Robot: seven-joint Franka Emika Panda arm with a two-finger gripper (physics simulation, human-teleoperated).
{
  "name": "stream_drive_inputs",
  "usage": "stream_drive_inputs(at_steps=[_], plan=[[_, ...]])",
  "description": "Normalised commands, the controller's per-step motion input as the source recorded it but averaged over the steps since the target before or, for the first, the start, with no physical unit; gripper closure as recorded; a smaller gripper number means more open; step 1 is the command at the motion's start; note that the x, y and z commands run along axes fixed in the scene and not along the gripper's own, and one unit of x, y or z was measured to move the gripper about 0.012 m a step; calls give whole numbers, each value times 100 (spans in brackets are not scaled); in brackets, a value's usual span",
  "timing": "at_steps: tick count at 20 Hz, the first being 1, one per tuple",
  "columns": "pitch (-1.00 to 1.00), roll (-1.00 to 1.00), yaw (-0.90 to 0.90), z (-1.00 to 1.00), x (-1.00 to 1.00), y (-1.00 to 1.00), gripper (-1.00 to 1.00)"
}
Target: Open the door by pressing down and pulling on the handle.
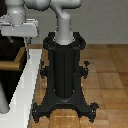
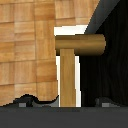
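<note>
While the wood-plank floor (image 1: 107,70) spans the scene, the tall flat dark door panel (image 1: 9,52) stands at the exterior view's left, above a white base (image 1: 25,85). Black ribbed robot pedestal with splayed feet (image 1: 65,75) sits centre. Grey-white boxy gripper (image 1: 22,29) hangs at upper left, directly above the short brass-brown cylindrical lever handle (image 2: 80,44), near it. Finger spread: cannot tell; nothing visibly gripped. Handle smooth, T-shaped on its stub.

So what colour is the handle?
Brass-brown. The handle shows best in the wrist view, against the dark door.
</note>
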Motion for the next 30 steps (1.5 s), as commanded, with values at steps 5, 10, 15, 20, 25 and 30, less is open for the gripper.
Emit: stream_drive_inputs(at_steps=[5,10,15,20,25,30], plan=[[0,0,-6,0,0,0,-100],[0,0,-3,0,20,0,-100],[0,0,0,0,60,0,-100],[0,0,0,0,20,-20,-100],[0,0,0,0,0,-20,-100],[0,0,0,-20,0,0,-100]])
